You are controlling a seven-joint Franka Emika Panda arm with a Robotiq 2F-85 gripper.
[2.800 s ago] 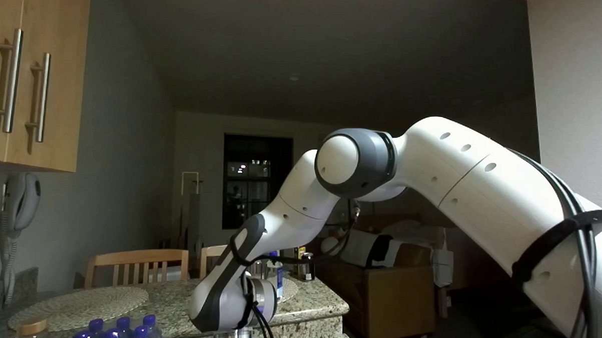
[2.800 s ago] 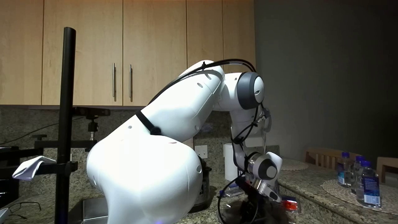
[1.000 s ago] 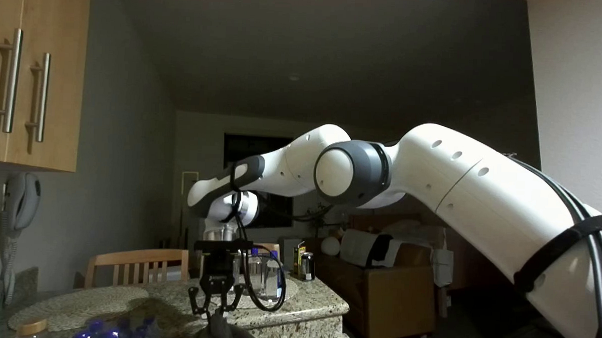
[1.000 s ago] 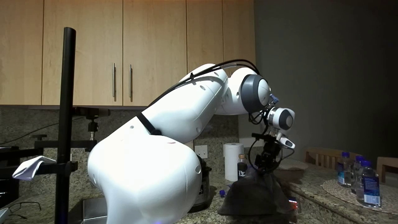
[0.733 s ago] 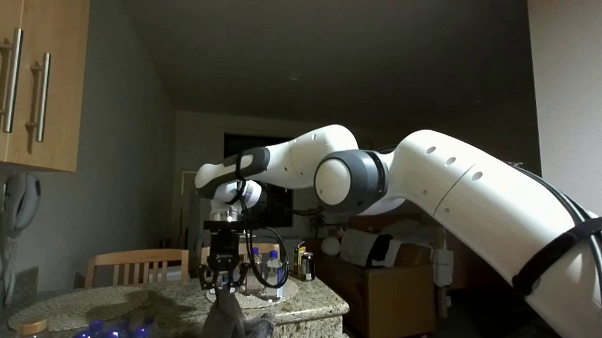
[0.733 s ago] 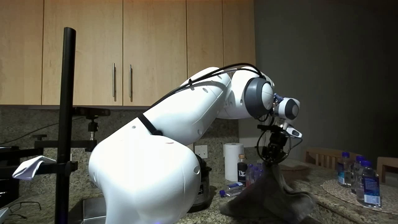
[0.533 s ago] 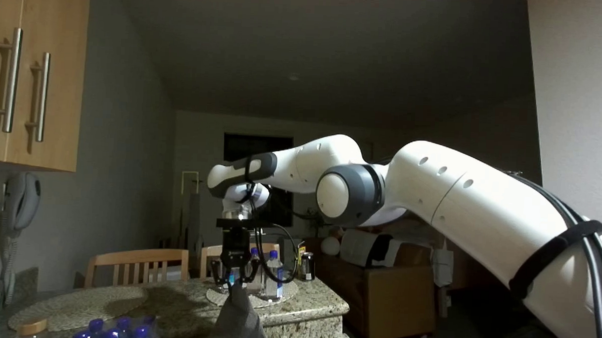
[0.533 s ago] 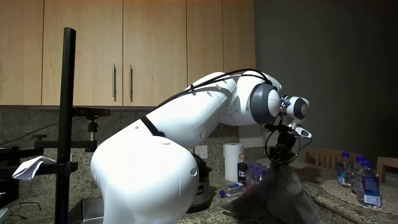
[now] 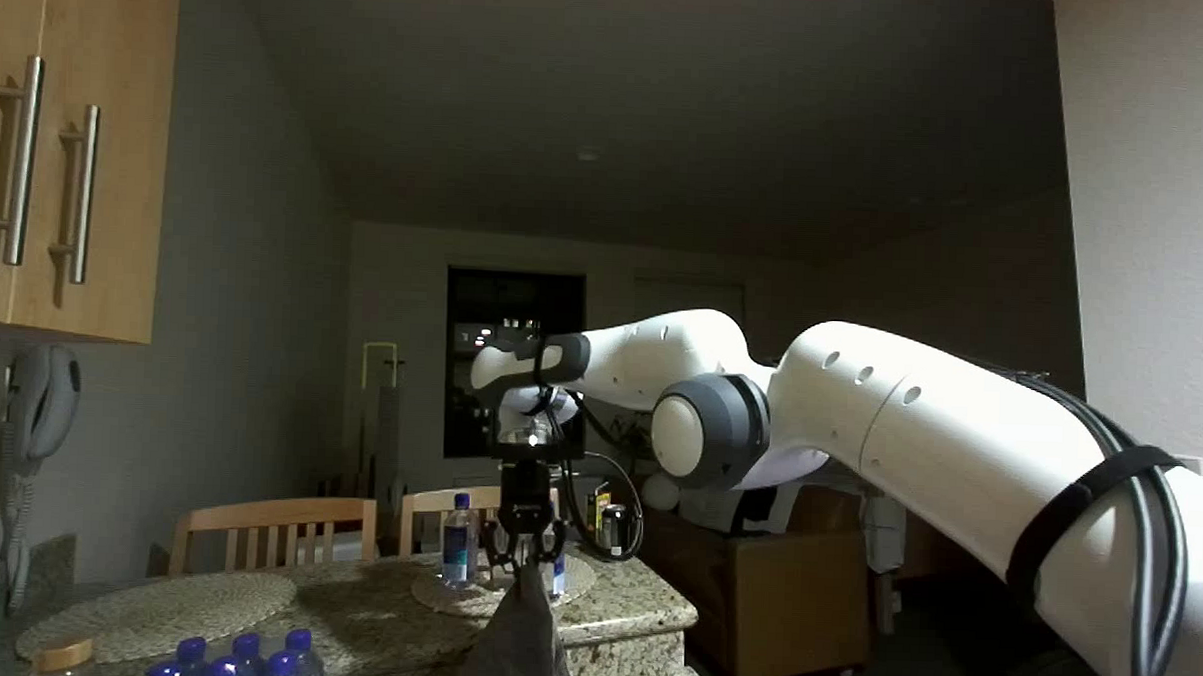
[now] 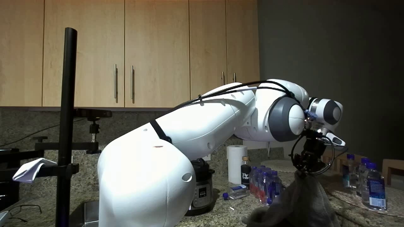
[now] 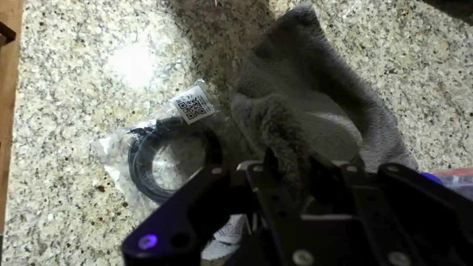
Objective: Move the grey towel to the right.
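Note:
My black gripper [image 9: 524, 557] is shut on one part of the grey towel [image 9: 516, 645] and holds it above the counter. The towel also hangs below the gripper [image 10: 303, 172] in an exterior view, as a loose draped cone [image 10: 304, 200]. In the wrist view the fingers [image 11: 292, 166] pinch a bunched fold, and the rest of the towel [image 11: 314, 107] spreads beyond them over the granite. The towel's lower end is cut off in both exterior views. It still touches the counter.
A bagged black cable [image 11: 138, 162] lies on the counter beside the towel. Several upright bottles [image 10: 263, 186] and a fallen bottle [image 10: 237, 193] stand near the paper roll [image 10: 236, 164]. More bottles [image 10: 375, 189] stand on a raised granite ledge [image 9: 642, 620]. A black pole [image 10: 67, 126] rises near the arm.
My gripper has risen from low by the counter, lifting the towel. It has then moved to the right in both exterior views, with the towel swinging and hanging from it.

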